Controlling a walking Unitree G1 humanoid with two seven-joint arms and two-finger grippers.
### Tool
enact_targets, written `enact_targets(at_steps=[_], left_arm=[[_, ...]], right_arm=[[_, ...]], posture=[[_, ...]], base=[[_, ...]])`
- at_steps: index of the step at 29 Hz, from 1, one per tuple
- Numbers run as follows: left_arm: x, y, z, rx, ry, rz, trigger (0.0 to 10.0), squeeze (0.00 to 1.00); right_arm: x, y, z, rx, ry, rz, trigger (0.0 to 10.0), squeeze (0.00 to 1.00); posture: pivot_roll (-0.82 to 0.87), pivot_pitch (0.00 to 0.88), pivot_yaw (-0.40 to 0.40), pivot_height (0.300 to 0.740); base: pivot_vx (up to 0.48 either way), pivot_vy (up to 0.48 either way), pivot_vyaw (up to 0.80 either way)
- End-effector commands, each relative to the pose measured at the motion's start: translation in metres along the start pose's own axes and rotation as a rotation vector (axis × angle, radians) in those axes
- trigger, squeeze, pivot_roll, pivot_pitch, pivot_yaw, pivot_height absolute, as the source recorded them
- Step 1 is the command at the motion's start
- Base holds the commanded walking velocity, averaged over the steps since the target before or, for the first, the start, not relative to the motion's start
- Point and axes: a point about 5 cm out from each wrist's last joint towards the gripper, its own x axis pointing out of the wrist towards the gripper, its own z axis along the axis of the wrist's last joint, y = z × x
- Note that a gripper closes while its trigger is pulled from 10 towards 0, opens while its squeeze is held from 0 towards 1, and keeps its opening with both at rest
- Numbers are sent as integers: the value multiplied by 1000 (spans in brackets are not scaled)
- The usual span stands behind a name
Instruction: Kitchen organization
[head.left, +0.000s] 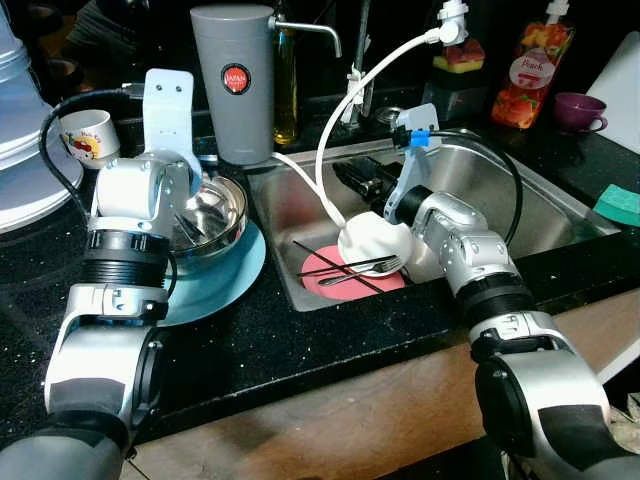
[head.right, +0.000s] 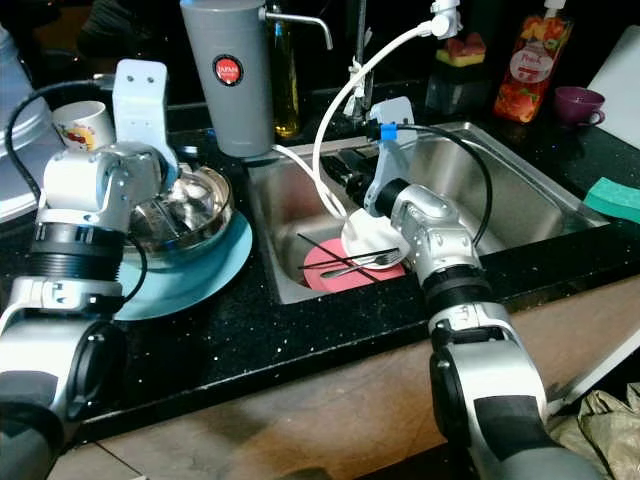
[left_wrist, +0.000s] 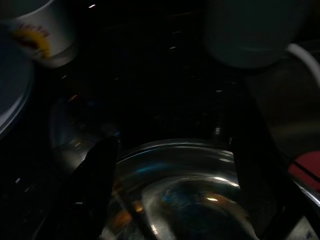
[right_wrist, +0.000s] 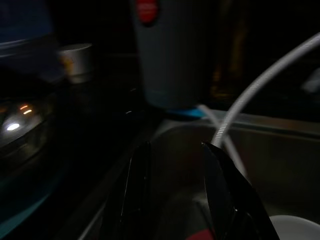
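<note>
Both arms working either side of the sink's left edge, dishes not yet sorted.

My left gripper (left_wrist: 170, 195) hovers above the steel bowl (head.left: 215, 212), which sits on the blue plate (head.left: 225, 285) on the counter just left of the sink (head.left: 560, 190); its fingers are spread wide, gripping nothing. My right gripper (right_wrist: 172, 195) hovers above the sink, jaws partly open and empty, higher than the white bowl (head.left: 375, 240) on the pink plate (head.left: 345, 275) with a fork (head.left: 365, 268) and chopsticks (head.left: 335, 262). I worry the white hose (head.left: 340, 120) could snag my right wrist, or the steel bowl could skate off its plate if I close unevenly.
</note>
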Motion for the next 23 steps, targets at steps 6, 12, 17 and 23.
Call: enact_targets(at_steps=[6,12,17,23], left_arm=[[0,8,-1,-16,27,98,10000,0],[0,8,-5,-33,79,115,10000,0],[-1,10,-6,-37,84,164,10000,0],[-5,5,-1,-29,69,159,10000,0]], right_arm=[[0,8,15,2,-6,152,10000,0],[0,6,16,-5,6,151,10000,0],[-2,6,14,6,18,150,10000,0],[-4,4,12,3,30,150,10000,0]], posture=[[57,91,1,740],[61,93,-2,740],[59,93,0,740],[61,91,1,740]], base=[[0,0,0],[0,0,0],[0,0,0],[0,0,0]])
